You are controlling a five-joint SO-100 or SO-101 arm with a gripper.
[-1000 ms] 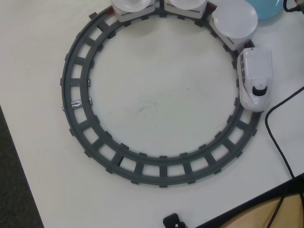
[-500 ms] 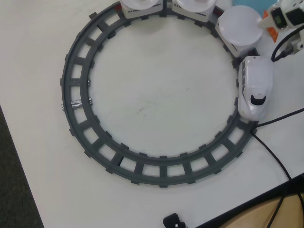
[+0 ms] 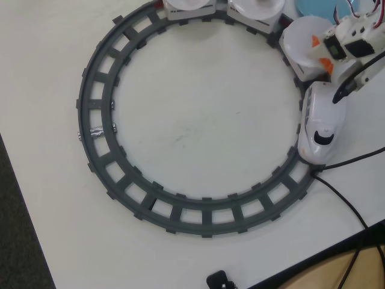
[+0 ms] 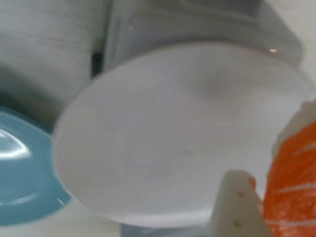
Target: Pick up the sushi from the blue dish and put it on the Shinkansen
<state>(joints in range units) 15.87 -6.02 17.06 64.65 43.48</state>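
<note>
My gripper (image 3: pixel 322 53) is shut on the orange salmon sushi (image 3: pixel 325 64) and holds it just over a round white plate (image 3: pixel 302 43) on a car of the white Shinkansen train (image 3: pixel 322 123). In the wrist view, the sushi (image 4: pixel 294 182) is at the lower right, beside one white fingertip (image 4: pixel 237 205). My gripper (image 4: pixel 276 197) hangs above the same plate (image 4: pixel 177 133); its other finger is hidden. The blue dish (image 3: pixel 319 7) lies at the top right edge and also shows in the wrist view (image 4: pixel 19 177) at the lower left.
The train stands on a dark grey circular track (image 3: pixel 96 126). Two more cars with white plates (image 3: pixel 255 9) sit at the top. Black cables (image 3: pixel 349 205) run across the table's lower right. The table edge runs along the left and bottom right.
</note>
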